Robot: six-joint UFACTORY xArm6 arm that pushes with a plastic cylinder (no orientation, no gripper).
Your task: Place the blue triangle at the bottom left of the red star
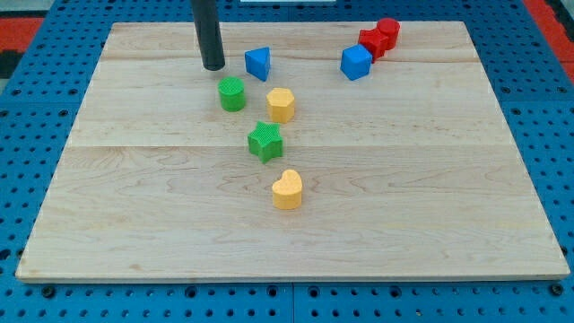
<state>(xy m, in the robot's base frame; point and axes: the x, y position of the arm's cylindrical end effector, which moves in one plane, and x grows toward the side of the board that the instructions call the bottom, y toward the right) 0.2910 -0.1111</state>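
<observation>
The blue triangle [258, 63] sits near the view's top, left of centre. My tip [213, 66] rests on the board just left of it, with a small gap between them. The red star [370, 40] lies at the view's top right, touching a red cylinder [388, 31] on its right. A blue cube [356, 62] sits just below and left of the red star. The blue triangle is well to the left of the red star.
A green cylinder [232, 93] sits below my tip. A yellow hexagon [281, 104], a green star [265, 141] and a yellow heart [287, 189] run down the board's middle. The wooden board [134, 206] lies on a blue pegboard.
</observation>
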